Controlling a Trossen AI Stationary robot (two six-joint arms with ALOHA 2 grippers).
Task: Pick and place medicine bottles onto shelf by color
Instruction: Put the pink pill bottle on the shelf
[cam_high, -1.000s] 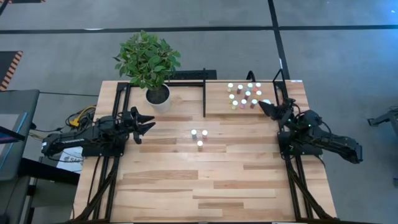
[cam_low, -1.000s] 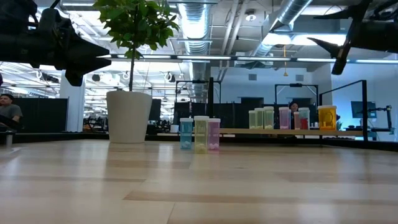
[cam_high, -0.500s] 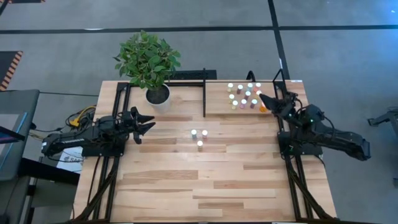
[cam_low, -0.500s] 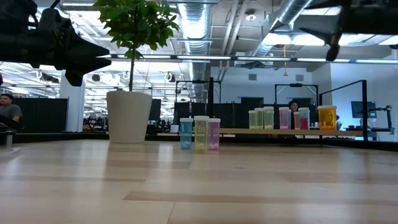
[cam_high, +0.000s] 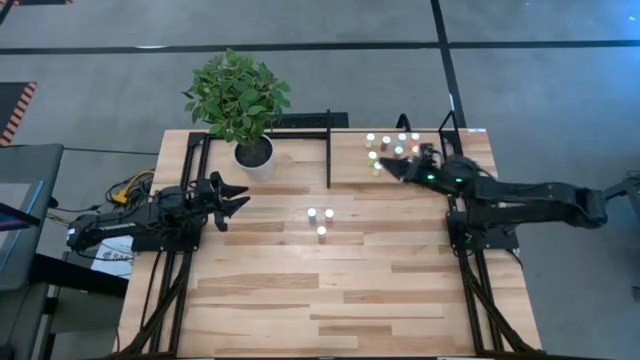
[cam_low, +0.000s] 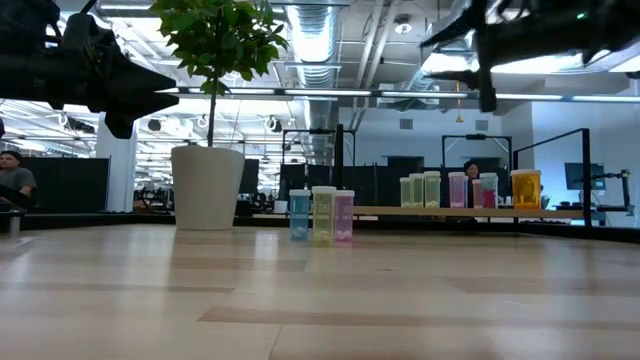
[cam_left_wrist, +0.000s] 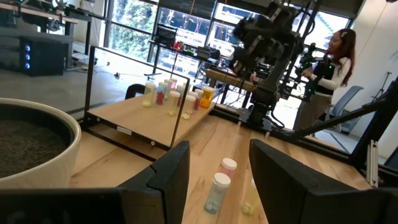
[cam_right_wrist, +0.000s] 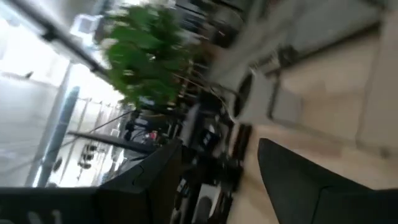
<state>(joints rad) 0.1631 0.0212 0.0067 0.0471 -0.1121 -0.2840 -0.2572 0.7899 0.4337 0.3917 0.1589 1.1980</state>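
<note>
Meanwhile the left gripper (cam_high: 232, 196) has not stirred over the last second: it hangs above the table's left side, near the white plant pot (cam_high: 254, 154), fingers partly open with nothing between them, as its wrist view confirms. Three medicine bottles (cam_high: 320, 219) stand untouched in the middle of the tabletop, a blue, a yellowish and a pink one in the low view (cam_low: 321, 215). Further right, the right gripper (cam_high: 392, 170) has swung from beside the shelf's right rail, where it was a second ago, leftwards over the shelf (cam_high: 350, 165) and now hovers above the sorted cluster of bottles (cam_high: 393, 146), pointing toward the table's centre. Its fingers stand apart and appear to hold nothing. That suggests a bottle was just set down and the arm is heading for the three remaining ones, so the task looks close to done. No brand, label or writing is legible anywhere.
</note>
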